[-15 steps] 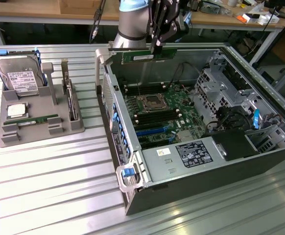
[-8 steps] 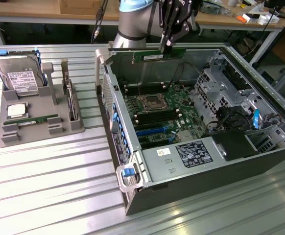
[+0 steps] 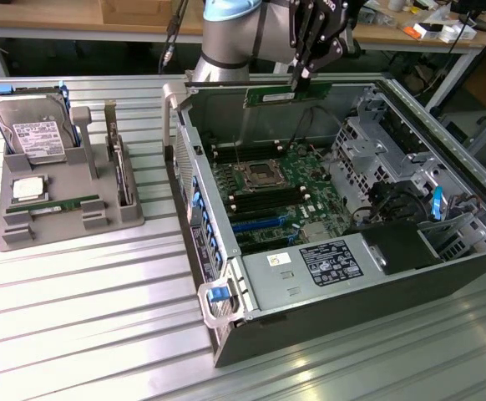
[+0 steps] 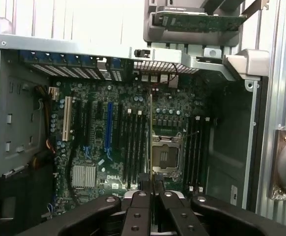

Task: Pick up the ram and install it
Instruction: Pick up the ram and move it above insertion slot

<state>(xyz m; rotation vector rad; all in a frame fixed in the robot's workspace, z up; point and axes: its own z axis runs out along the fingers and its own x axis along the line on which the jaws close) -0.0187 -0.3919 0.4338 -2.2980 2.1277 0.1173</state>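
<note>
The ram [image 3: 280, 95] is a long green stick, held level above the far wall of the open computer case [image 3: 226, 251] in the exterior view. My gripper [image 3: 300, 83] is shut on its upper edge. In the wrist view the ram [image 4: 150, 137] appears edge-on as a thin line running out from between my gripper's [image 4: 151, 185] black fingers. Below it lies the green motherboard [image 4: 94, 147] with its rows of black memory slots [image 4: 133, 142] beside the processor socket [image 4: 165, 157]. The stick hangs over the slots, clear of the board.
At the exterior view's left, a grey holder tray [image 3: 68, 225] carries a hard drive [image 3: 34, 134], a square processor [image 3: 27, 189] and another green stick [image 3: 59, 205]. Inside the case are a power supply [image 3: 310, 267], a drive cage [image 3: 377, 142] and cables [image 3: 393, 200].
</note>
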